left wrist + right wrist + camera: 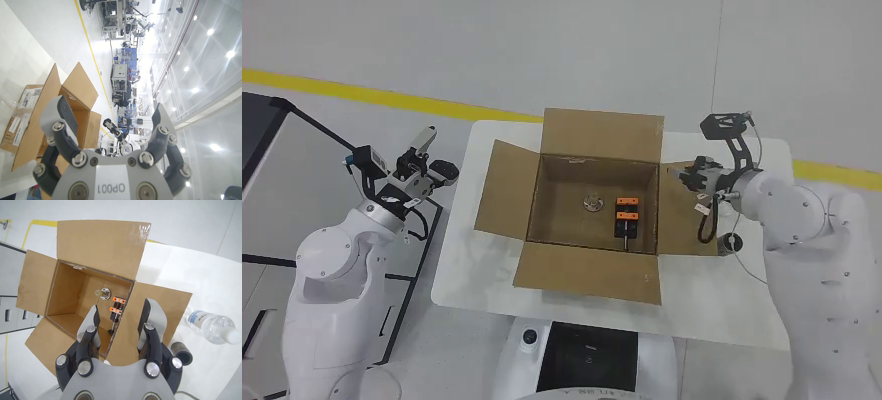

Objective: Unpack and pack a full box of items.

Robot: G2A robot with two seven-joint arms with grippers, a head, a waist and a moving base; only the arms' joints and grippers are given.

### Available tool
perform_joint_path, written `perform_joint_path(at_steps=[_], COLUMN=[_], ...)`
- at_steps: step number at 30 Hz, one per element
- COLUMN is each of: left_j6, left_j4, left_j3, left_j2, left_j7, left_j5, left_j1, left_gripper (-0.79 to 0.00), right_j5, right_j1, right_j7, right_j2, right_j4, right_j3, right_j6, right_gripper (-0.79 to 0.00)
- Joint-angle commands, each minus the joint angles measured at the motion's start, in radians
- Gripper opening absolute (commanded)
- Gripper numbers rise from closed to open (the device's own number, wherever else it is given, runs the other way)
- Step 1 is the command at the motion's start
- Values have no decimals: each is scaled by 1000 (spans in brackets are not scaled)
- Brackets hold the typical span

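1. An open brown cardboard box [602,135] sits at the middle of the white surface [722,310].
2. Inside lie a silver round flanged metal part [592,203] and, at its 4 o'clock, an orange-and-black clamp [626,214].
3. The right gripper [122,305] hangs over the box's 3 o'clock flap, part open and empty.
4. The left gripper [109,103] is at the box's 9 o'clock, past the surface edge, wide and empty.
5. A clear plastic bottle [209,326] and a dark metal cylinder [182,354] lie beside the 3 o'clock flap.

White table [477,275] at centre; a yellow floor line [362,94] crosses the upper frame — grey cabinet [257,140] (black-edged) far left.
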Motion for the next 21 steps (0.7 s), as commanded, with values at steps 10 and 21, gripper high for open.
perform_joint_path(at_steps=[10,21], left_j6=[0,0], left_j4=[0,0], left_j3=[0,0], left_j2=[0,0], left_j7=[0,0], left_j5=[0,0], left_j1=[0,0], left_gripper=[0,0], right_j5=[35,12], right_j1=[56,239], right_j7=[-80,-184], right_j2=[-18,-66], right_j4=[26,315], right_j3=[-218,-452], right_j6=[-140,-122], right_gripper=[-111,0])
